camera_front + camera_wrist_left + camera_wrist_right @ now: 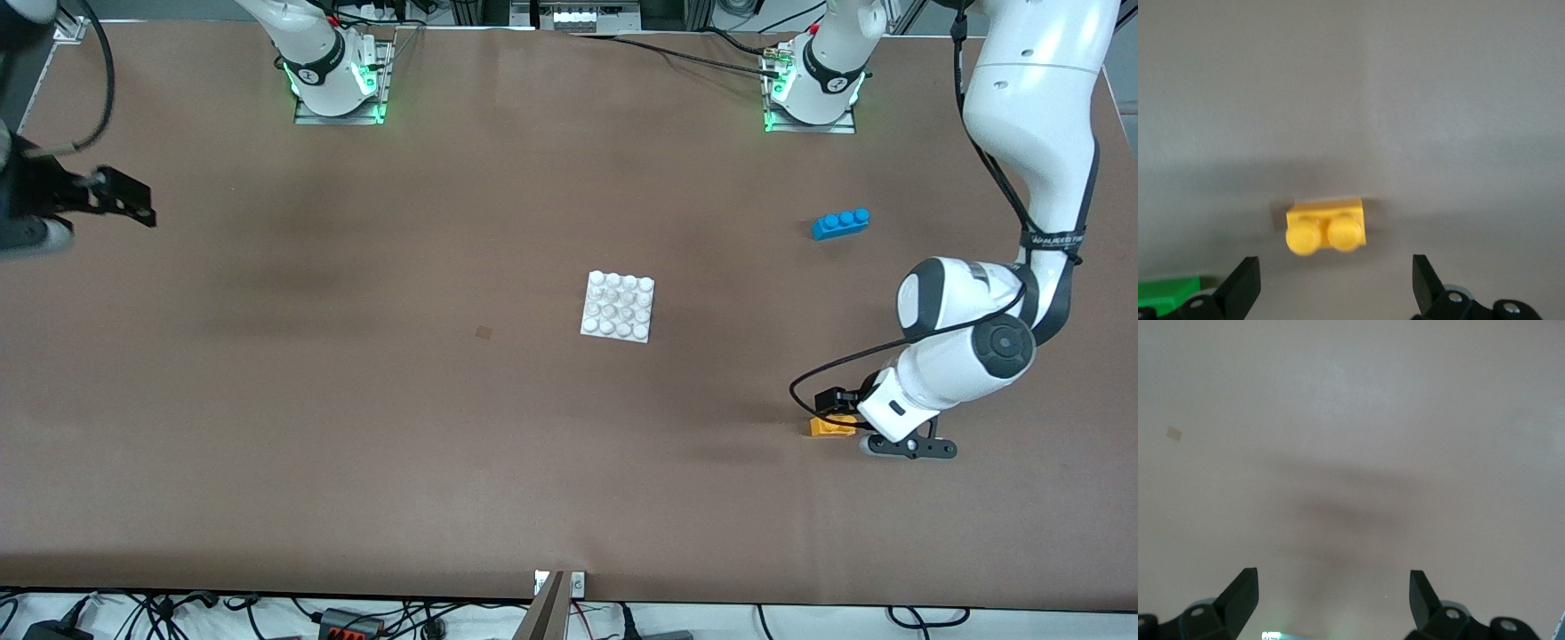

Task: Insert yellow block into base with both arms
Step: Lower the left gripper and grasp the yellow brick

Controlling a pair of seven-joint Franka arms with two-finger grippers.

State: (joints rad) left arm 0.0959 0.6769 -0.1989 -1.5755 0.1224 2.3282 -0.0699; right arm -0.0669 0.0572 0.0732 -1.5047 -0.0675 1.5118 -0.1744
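While both hands gape, left hand (1331, 283) over yellow block (1325, 227), green brick (1168, 293) beside.

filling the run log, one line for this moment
left gripper open over yellow block | right gripper open, moving | base bare

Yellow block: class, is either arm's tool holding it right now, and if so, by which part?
Nothing is held. The left tool hovers open over the yellow block, which lies on the table. The right tool is open, empty.
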